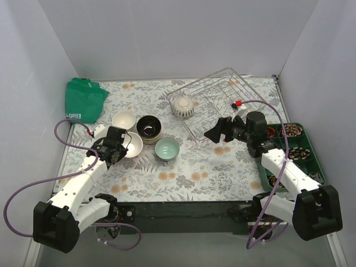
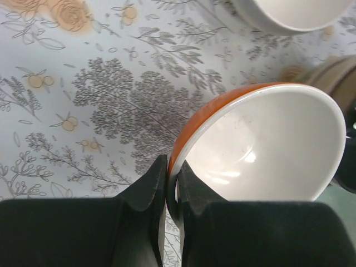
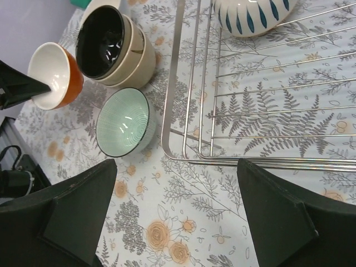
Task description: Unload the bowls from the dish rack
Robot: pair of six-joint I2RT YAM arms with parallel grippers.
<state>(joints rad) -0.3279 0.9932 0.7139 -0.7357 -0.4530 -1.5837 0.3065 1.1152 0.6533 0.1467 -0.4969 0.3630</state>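
The wire dish rack (image 1: pixel 222 100) sits at the back right and holds one upside-down ribbed white bowl (image 1: pixel 182 107), also in the right wrist view (image 3: pixel 250 16). On the table left of it are a white bowl (image 1: pixel 124 119), a black-inside bowl stacked on beige ones (image 1: pixel 149 128), and a mint bowl (image 1: pixel 167 148). My left gripper (image 2: pixel 171 183) is shut on the rim of the orange bowl (image 2: pixel 261 144), tilted low by the stack (image 1: pixel 131 144). My right gripper (image 1: pixel 218 132) is open and empty over the table at the rack's near corner (image 3: pixel 178 217).
A green bag (image 1: pixel 83 100) lies at the back left. A dark green compartment tray (image 1: pixel 295 150) of small items sits along the right edge. Grey walls enclose the table on three sides. The rack's front rail (image 3: pixel 267 161) lies just beyond my right fingers.
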